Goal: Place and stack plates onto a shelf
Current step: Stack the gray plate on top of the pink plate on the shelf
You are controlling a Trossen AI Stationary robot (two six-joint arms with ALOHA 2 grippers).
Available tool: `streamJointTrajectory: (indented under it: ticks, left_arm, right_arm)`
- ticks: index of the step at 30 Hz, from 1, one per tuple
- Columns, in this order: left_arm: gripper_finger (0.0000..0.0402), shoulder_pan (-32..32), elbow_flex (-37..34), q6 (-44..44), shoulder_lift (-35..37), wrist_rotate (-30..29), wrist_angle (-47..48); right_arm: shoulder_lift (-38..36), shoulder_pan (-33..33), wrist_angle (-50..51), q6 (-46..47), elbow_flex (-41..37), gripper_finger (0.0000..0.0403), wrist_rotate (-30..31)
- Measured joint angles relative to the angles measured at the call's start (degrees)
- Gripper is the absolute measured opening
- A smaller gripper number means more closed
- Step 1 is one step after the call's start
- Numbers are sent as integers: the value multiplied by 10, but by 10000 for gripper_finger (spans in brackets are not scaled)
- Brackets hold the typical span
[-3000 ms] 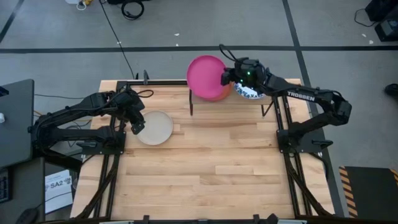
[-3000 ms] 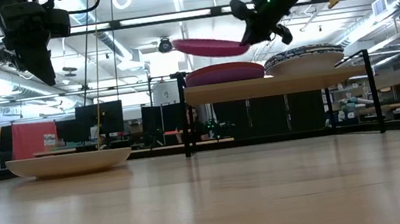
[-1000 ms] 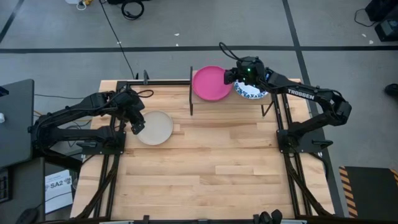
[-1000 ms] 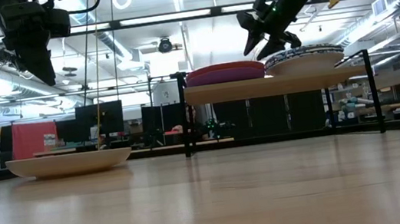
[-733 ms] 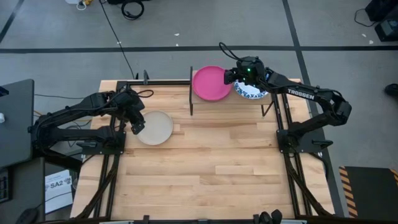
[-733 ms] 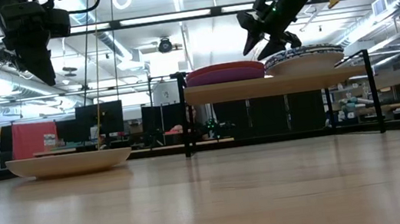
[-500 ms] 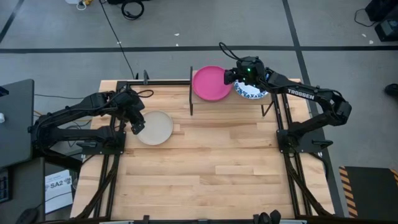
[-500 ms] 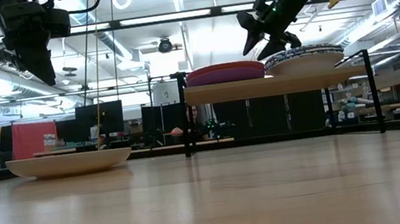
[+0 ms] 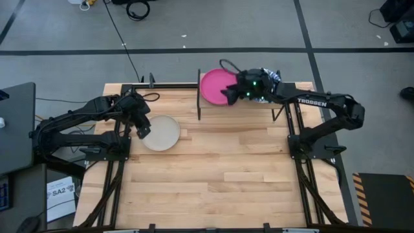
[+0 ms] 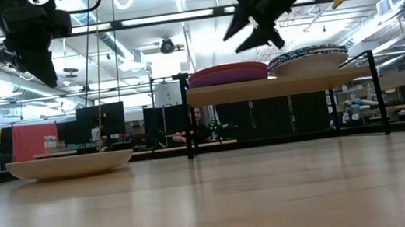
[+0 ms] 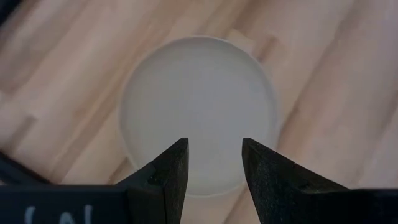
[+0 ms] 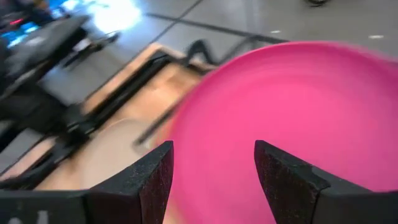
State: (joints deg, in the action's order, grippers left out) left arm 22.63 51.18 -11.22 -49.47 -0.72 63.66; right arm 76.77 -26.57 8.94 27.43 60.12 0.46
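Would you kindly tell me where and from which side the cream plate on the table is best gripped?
Grip the cream plate by its raised rim, on the edge nearest the left gripper, coming from above. It lies flat on the table, so only the rim offers the fingers purchase.

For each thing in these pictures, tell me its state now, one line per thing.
Pink plate: on the shelf, top of a stack, released.
Blue-rimmed plates: stacked on the shelf.
Cream plate: flat on the table.
Shelf: holds two stacks.
Right pincer: open, above pink plate.
Left pincer: open, above cream plate.
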Motion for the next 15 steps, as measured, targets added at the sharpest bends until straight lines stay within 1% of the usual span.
streamJointTrajectory:
  ticks: [4, 12, 15]
  left_arm:
    - [155, 0, 0, 0, 0, -38, 0]
    - [155, 2, 0, 3, -12, -40, -11]
    - [155, 10, 0, 26, -33, -40, -23]
  right_arm:
    - [0, 69, -17, 0, 0, 229, 10]
    - [0, 203, -29, 0, 0, 229, 64]
    - [0, 243, -29, 0, 0, 229, 82]
